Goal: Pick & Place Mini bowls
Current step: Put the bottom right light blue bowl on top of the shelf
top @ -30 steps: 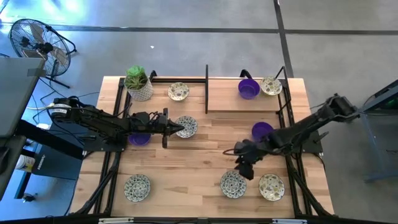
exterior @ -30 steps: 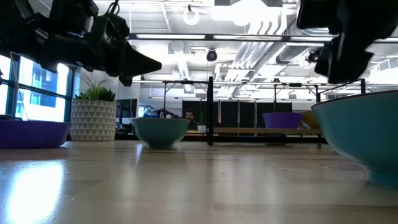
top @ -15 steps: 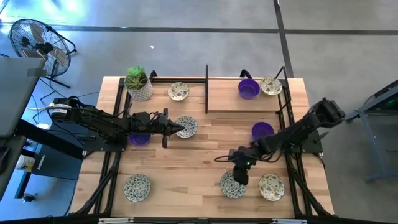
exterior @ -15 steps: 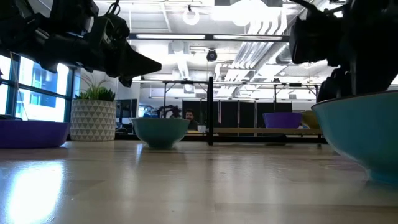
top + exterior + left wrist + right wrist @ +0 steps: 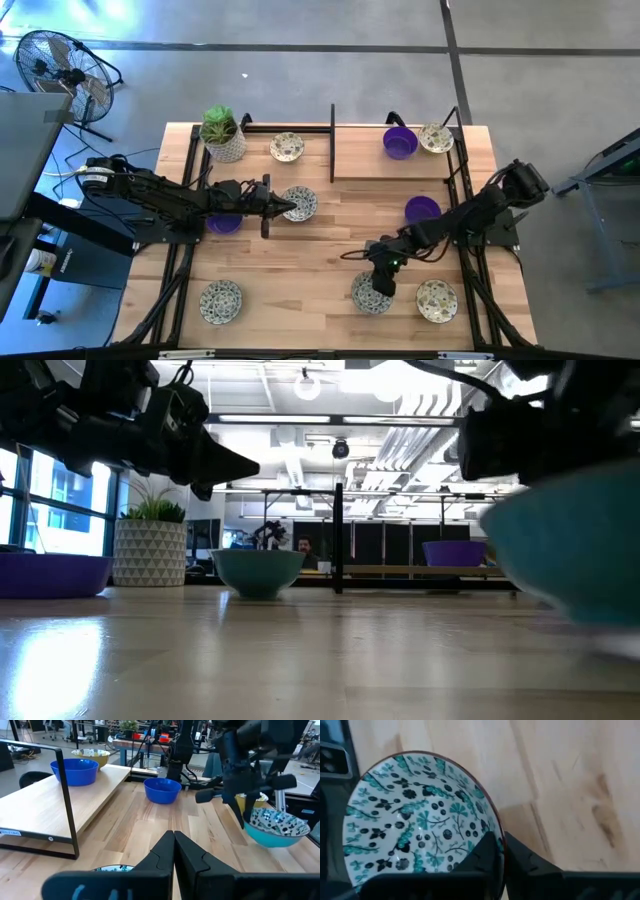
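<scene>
From above, the right gripper (image 5: 381, 287) is pinching the near-centre rim of a cream, round ceramic mini bowl with green floral speckling (image 5: 369, 294) at the light wooden table's (image 5: 320, 250) front edge; a differently patterned bowl (image 5: 436, 300) is sitting just beside it, away from the table's middle, and a glossy purple mini bowl (image 5: 421, 210) is lying behind that claw. The left gripper (image 5: 293, 209), fingers pressed together and empty, is hovering with its tip over another floral bowl (image 5: 300, 203). At table height, the gripped bowl (image 5: 565, 555) is looming large beneath the right claw. In the right wrist view, the two dark fingers (image 5: 492, 852) are clamping the patterned bowl's (image 5: 420, 820) rim.
</scene>
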`<state>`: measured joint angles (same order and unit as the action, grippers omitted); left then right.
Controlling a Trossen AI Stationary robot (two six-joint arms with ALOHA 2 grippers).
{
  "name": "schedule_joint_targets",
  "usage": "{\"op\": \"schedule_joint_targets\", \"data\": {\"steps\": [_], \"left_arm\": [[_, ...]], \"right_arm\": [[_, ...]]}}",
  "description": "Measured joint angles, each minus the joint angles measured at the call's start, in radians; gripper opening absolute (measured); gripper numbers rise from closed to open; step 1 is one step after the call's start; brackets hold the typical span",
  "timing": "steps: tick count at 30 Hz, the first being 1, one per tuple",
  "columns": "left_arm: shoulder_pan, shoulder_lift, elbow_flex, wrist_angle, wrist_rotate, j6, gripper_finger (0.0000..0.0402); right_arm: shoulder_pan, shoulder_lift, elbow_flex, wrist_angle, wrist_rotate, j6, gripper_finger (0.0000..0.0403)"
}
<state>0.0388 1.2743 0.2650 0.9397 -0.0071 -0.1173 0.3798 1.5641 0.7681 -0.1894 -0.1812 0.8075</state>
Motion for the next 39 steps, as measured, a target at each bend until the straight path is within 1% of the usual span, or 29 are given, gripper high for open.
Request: {"op": "schedule_joint_targets", "data": {"steps": [3,7,10,13,16,19,24,30,32,36,39], "left_arm": [[0.000,0.000,0.000,0.000,0.000,0.000,0.0001],[0.000,0.000,0.000,-0.001,0.000,0.000,0.0001],[0.000,0.000,0.000,-0.003,0.000,0.000,0.0001],[0.000,0.000,0.000,-0.006,0.000,0.000,0.0001],[0.000,0.000,0.000,-0.008,0.000,0.000,0.0001],[0.000,0.000,0.000,-0.008,0.000,-0.003,0.0001],[0.000,0.000,0.000,-0.009,0.000,-0.003,0.0001],[0.000,0.000,0.000,-0.010,0.000,-0.003,0.0001],[0.000,0.000,0.000,-0.010,0.000,-0.003,0.0001],[0.000,0.000,0.000,-0.016,0.000,-0.003,0.0001],[0.000,0.000,0.000,-0.016,0.000,-0.004,0.0001]], "right_arm": [[-0.034,-0.034,0.005,-0.021,-0.016,0.000,0.0022],[-0.109,-0.096,0.051,-0.141,-0.016,-0.044,0.0009],[-0.200,-0.136,0.090,-0.279,0.028,-0.107,0.0007],[-0.315,-0.147,0.107,-0.370,0.070,-0.198,0.0015],[-0.443,-0.139,0.094,-0.395,0.079,-0.299,0.0019],[-0.564,-0.121,0.071,-0.405,0.073,-0.380,0.0014],[-0.715,-0.124,0.069,-0.389,0.078,-0.467,0.0009],[-0.796,-0.115,0.069,-0.374,0.085,-0.533,0.0018],[-0.808,-0.106,0.069,-0.369,0.102,-0.551,0.0015],[-0.826,-0.080,0.069,-0.361,0.102,-0.562,0.0012],[-0.826,-0.071,0.069,-0.349,0.128,-0.558,0.0022]]}}
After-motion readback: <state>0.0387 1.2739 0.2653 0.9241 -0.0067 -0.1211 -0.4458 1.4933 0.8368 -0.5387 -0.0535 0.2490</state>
